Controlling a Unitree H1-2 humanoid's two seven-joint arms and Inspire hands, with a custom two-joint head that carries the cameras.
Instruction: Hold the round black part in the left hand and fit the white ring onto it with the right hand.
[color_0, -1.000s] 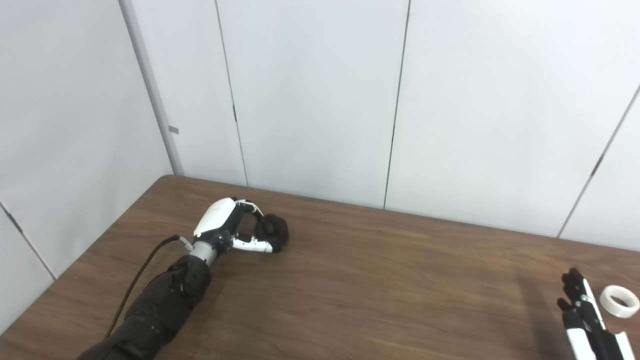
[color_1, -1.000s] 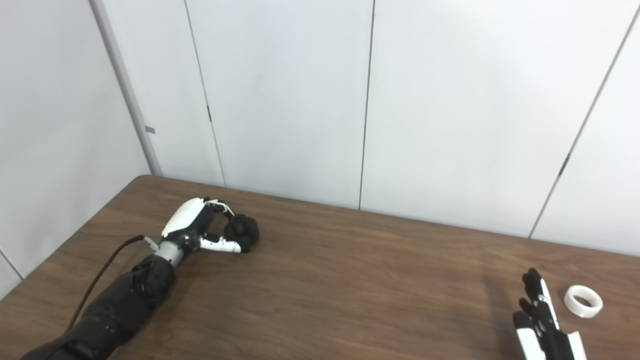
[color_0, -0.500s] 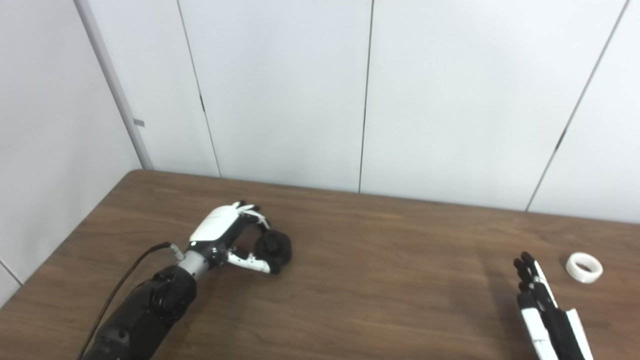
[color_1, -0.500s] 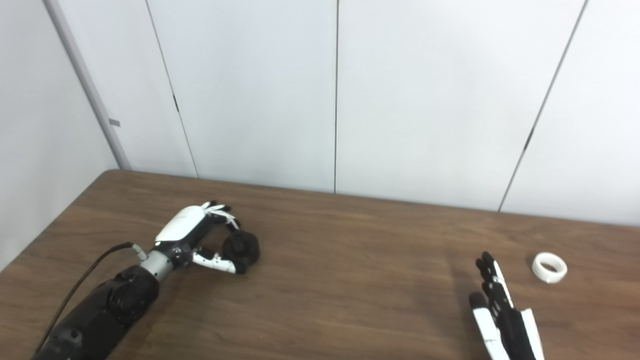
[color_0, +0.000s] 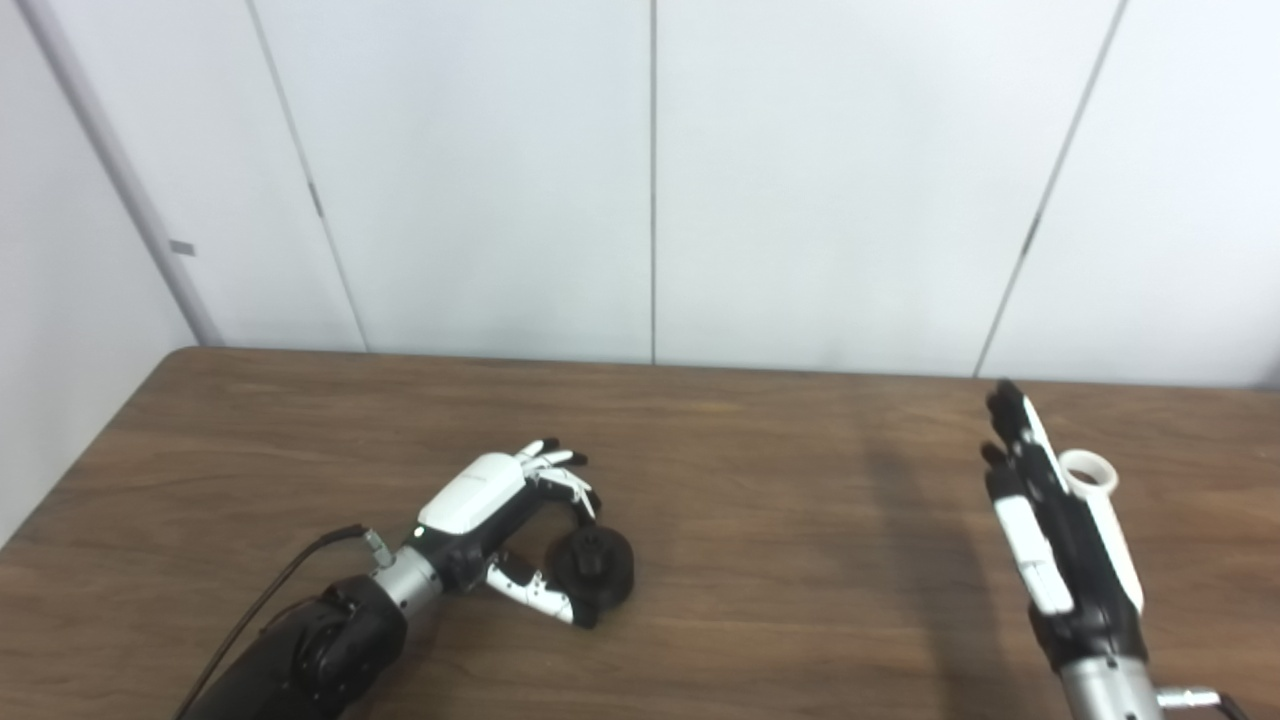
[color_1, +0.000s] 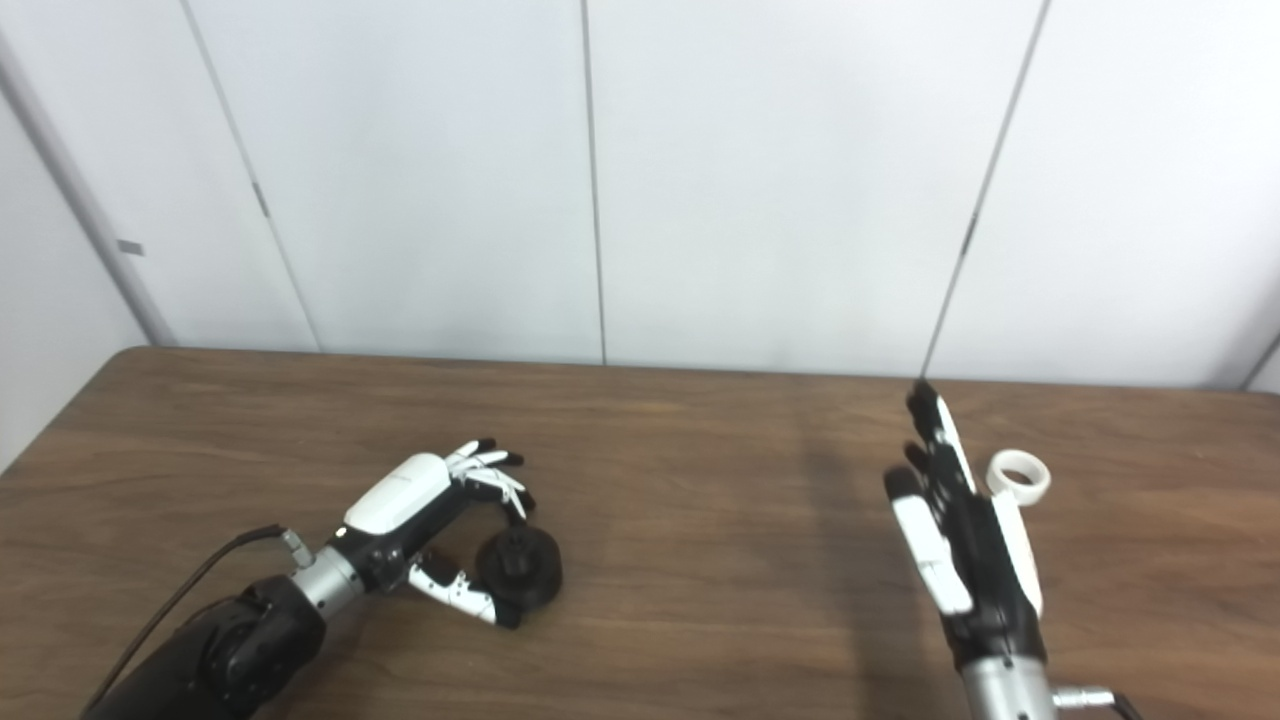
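Observation:
The round black part (color_0: 596, 567) is in my left hand, at the left of the brown table (color_0: 760, 520). My left hand (color_0: 500, 510) is cupped around it: the thumb lies against its near side, and a curled finger presses on its far side. The white ring (color_1: 1018, 475) lies flat on the table at the right. My right hand (color_1: 960, 530) is open and empty, fingers straight and pointing away, held above the table just left of the ring. In the left eye view the hand covers the ring's near left edge (color_0: 1090, 470).
White wall panels (color_0: 650, 180) stand right behind the table's far edge. The table's left edge runs near my left arm (color_0: 300, 650). Bare wood lies between the two hands.
The camera has swung to the right, shifting the whole picture. My right hand has risen and moved forward, up beside the ring. My left hand has moved away from the table's far edge with the black part, its free fingers a little looser.

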